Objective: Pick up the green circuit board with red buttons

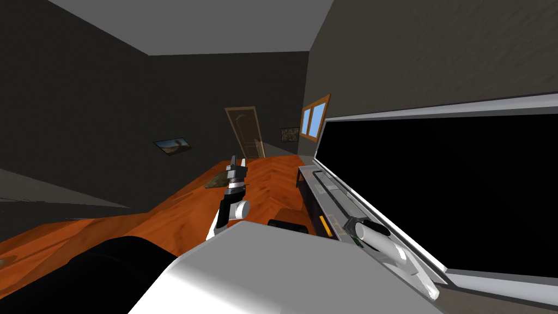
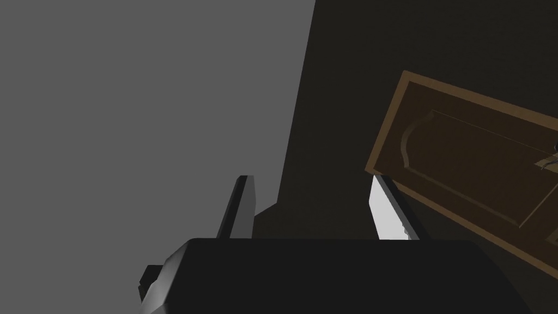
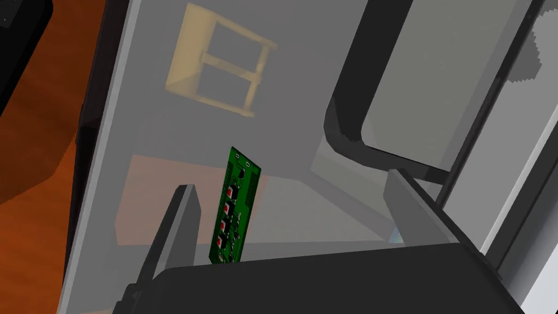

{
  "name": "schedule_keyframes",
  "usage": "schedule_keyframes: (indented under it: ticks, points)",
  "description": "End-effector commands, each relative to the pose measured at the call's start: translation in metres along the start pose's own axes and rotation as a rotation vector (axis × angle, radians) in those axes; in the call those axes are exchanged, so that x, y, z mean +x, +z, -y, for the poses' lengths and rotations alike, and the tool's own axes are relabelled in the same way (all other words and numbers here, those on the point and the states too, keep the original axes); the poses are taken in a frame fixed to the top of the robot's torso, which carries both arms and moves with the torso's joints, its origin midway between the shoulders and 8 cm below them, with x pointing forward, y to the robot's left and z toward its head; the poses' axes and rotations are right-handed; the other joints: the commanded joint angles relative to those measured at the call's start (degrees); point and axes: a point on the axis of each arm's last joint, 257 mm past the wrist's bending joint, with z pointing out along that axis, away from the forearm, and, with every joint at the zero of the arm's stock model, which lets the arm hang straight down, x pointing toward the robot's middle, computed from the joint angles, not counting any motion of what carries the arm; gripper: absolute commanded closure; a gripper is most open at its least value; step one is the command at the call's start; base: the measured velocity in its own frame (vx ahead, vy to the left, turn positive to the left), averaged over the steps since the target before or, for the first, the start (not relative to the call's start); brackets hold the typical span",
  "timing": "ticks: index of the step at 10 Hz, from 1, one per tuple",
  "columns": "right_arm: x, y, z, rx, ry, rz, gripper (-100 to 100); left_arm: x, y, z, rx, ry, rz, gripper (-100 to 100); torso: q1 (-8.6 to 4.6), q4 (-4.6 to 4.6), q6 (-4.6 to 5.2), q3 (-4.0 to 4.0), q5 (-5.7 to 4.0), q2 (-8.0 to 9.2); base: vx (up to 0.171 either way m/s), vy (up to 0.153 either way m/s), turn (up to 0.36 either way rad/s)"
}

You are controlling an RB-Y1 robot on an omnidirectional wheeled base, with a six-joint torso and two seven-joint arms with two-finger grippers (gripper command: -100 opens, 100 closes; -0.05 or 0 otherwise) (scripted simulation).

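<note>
Orange wood floor (image 1: 180,218) fills the lower left of the head view. At the centre of that view the left arm (image 1: 226,210) stands raised, its left claw (image 1: 235,163) pointing up and away over the floor. In its own wrist view the two blades (image 2: 389,212) stand well apart with nothing between them. I take it that arm is parked high to be out of the way.

Further right, a long grey surface (image 3: 163,136) runs along the foot of a large black panel (image 1: 463,191) in a pale frame. The right arm (image 1: 381,242) reaches down along it in the lower right of the head view. Its wrist view looks onto the glossy top, where the green circuit board (image 3: 235,210) appears to lie flat, a row of small red buttons (image 3: 231,192) along its length. The right claw (image 3: 290,182) is wide and holds nothing. The board sits between its blades, close to one finger (image 3: 180,229) and well apart from the other. The board's long edges run roughly with the blades, so a squeeze would bear on its narrow width, a sensible way to take so thin a thing. To my eye the step in hand is the approach: centre the board, then sink to the surface. Thin on a slick top, it may slide if one blade meets it first.
</note>
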Motion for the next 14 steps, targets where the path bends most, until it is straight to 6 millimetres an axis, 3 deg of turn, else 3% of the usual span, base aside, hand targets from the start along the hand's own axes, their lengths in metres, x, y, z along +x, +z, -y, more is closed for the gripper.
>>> schedule_keyframes:
  ticks: [1,8,14]
  points:
    - [-0.006,0.003,0.010,0.044,0.019,0.016,-100,0.000,0.000,0.000,0.000,0.000,0.000,0,0.00,0.00,0.00,0.00,0.00,0.00,0.047,-0.025,-0.059]
    - [-0.023,0.010,0.062,0.286,0.158,0.100,-100,0.000,0.000,0.000,0.000,0.000,0.000,0,0.05,0.01,0.00,0.02,0.01,0.04,0.060,-0.029,-0.097]
    - [-0.035,0.003,0.089,0.427,0.233,0.162,-100,0.000,0.000,0.000,0.000,0.000,0.000,0,0.07,0.00,-0.01,0.00,0.01,0.01,0.052,-0.020,-0.067]
